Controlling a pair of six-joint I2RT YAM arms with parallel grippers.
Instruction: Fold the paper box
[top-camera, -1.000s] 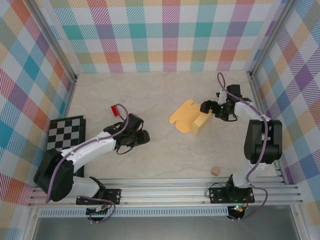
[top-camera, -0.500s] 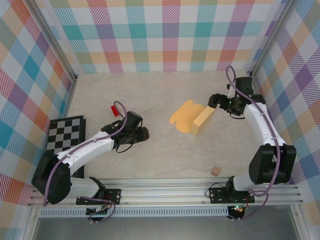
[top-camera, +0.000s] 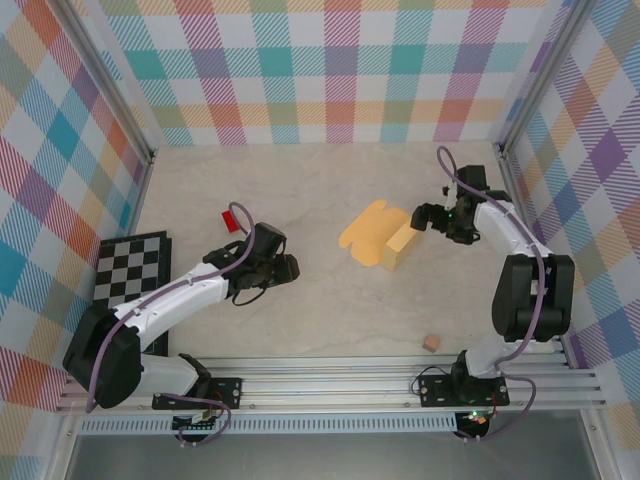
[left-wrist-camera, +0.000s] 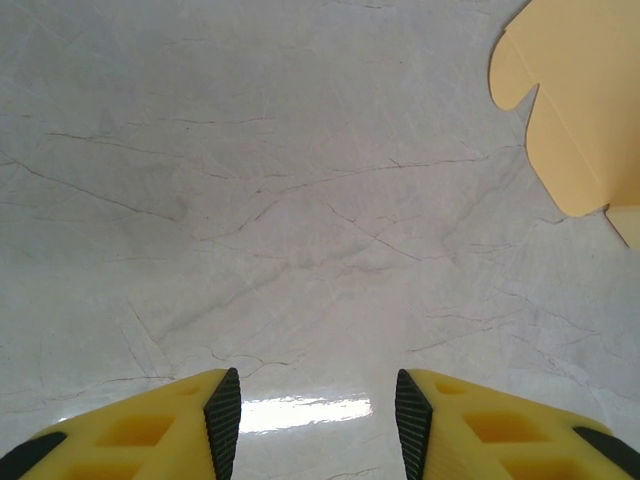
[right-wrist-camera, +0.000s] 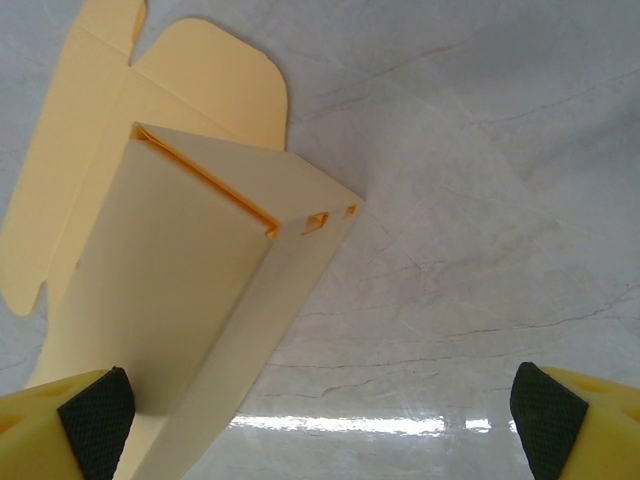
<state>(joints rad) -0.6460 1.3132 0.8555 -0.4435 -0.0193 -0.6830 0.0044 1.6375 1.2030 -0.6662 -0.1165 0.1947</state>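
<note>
**Box half raised by the right claw; both claws empty**

Table (top-camera: 330, 190): pale marbled top, plaid walls on three sides. The overhead view takes in the whole layout; the wrist views give close surface detail.

Checkerboard mat (top-camera: 130, 262): flat at the left edge, beside the left arm, seen from overhead.

Paper box (top-camera: 380, 235): right of centre on the table.
- Overhead: yellow-orange sheet lying flat, with a paler panel along its right side.
- Right wrist view (right-wrist-camera: 190, 270): that panel stands up off the table as a folded wall with a slotted corner, and the scalloped flaps lie flat behind it. The overhead view also shows the panel raised.
- Left wrist view (left-wrist-camera: 570, 110): a scalloped edge at the top right corner, well apart from the fingers.

Right gripper (top-camera: 420, 217): at the box's right end. Wrist view (right-wrist-camera: 320, 415): jaws spread very wide, nothing clamped. The raised panel reaches down to the left-hand pad (right-wrist-camera: 95, 410); contact cannot be judged.

Left gripper (top-camera: 290, 268): left of centre, well apart from the box. Wrist view (left-wrist-camera: 310, 420): jaws partly apart, bare table between them, nothing held.

Red block (top-camera: 232, 220): near the left arm's wrist.

Tan cube (top-camera: 431, 343): near edge, close to the right arm's base.
</note>
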